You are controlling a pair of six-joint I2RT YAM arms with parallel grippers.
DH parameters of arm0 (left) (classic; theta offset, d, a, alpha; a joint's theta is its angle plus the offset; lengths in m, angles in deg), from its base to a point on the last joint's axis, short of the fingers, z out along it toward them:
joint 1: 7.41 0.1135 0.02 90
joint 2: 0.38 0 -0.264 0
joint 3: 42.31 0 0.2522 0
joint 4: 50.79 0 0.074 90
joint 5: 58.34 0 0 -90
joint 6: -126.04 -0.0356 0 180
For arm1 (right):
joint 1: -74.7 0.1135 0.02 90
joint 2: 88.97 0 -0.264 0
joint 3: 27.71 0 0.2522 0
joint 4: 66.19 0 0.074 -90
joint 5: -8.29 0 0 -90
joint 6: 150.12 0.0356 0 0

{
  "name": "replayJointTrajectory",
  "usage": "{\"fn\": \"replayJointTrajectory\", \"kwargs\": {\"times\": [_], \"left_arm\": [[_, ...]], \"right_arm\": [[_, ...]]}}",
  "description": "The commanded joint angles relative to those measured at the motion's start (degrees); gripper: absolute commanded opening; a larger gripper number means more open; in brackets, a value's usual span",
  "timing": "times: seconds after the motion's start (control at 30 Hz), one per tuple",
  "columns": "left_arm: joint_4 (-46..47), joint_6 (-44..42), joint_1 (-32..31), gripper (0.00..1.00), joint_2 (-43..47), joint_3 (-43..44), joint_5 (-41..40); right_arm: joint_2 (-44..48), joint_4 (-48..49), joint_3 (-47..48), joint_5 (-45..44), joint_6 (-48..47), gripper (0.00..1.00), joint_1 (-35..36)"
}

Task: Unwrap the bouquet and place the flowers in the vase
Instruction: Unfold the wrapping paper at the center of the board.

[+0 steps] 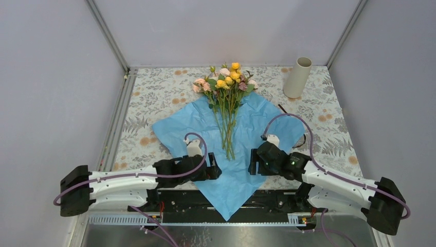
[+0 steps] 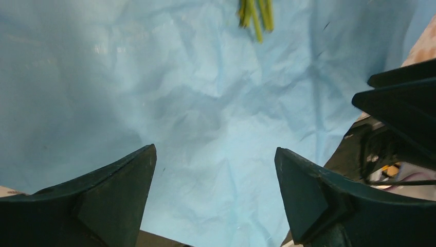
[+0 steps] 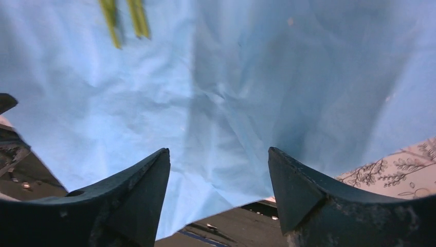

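One vase (image 1: 297, 77); one blue paper sheet (image 1: 252, 123) (spread open); one flower bunch (image 1: 226, 82)

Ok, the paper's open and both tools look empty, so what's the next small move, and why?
Probably the right tool reaches forward and closes on the green stems. The crinkled blue paper lies spread flat, the yellow and pink roses lie loose on it, the left tool is open too, and the tall beige vase stands far right.

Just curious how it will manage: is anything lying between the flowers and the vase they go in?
Nothing visible blocks the way. The flowers lie on the opened blue paper; between them and the upright vase is only flat paper and tablecloth.
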Motion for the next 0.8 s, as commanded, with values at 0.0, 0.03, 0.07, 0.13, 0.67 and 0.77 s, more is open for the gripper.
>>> {"fn": "replayJointTrajectory", "kwargs": {"times": [0.0,0.03,0.07,0.13,0.67,0.77], "left_arm": [[-1.9,-5.8,5.1,0.93,3.4,6.5,-0.9],[-1.7,-7.2,6.9,0.93,3.5,7.1,0.1],[-1.4,-8.5,8.8,0.93,3.5,7.6,0.9],[-1.2,-11.1,12.8,0.94,3.1,8.9,2.1],[11.8,-19.1,40.0,0.94,-7.1,8.0,9.3],[14.8,-19.0,42.8,0.94,-8.4,5.6,9.1]], "right_arm": [[1.3,-3.0,8.3,-6.1,-5.3,0.79,-0.2],[0.6,-2.9,9.5,-6.5,-6.4,0.8,-0.7],[-0.3,-2.9,10.9,-6.7,-7.7,0.81,-1.5],[-2.6,-2.4,13.5,-6.1,-10.3,0.82,-3.8],[-25.3,8.7,22.5,5.0,-24.5,0.81,-23.9],[-27.3,10.0,21.6,6.0,-24.8,0.81,-25.9]]}}
